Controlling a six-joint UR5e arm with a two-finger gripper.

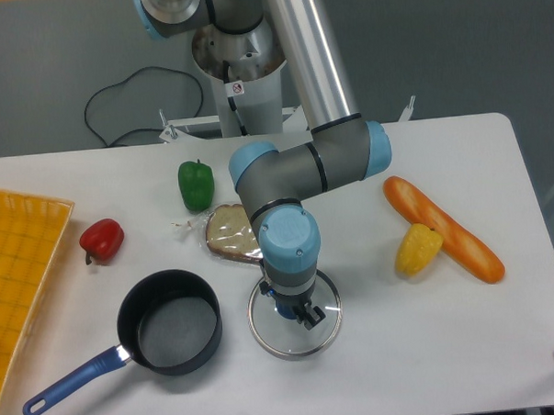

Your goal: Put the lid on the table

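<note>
The lid (324, 327), a clear glass disc with a thin metal rim, lies flat low over the white table (430, 348), just right of the black saucepan (169, 322). My gripper (294, 310) points straight down over its centre, shut on the dark blue knob, which is mostly hidden by the wrist. Whether the lid's rim touches the tabletop I cannot tell.
A bagged slice of bread (228, 233) lies right behind the lid, under the arm. A green pepper (196, 184) and a red pepper (102, 240) sit at the left, beside a yellow-orange tray (18, 274) on the left edge. A baguette (443, 229) and a yellow pepper (418, 248) lie at the right.
</note>
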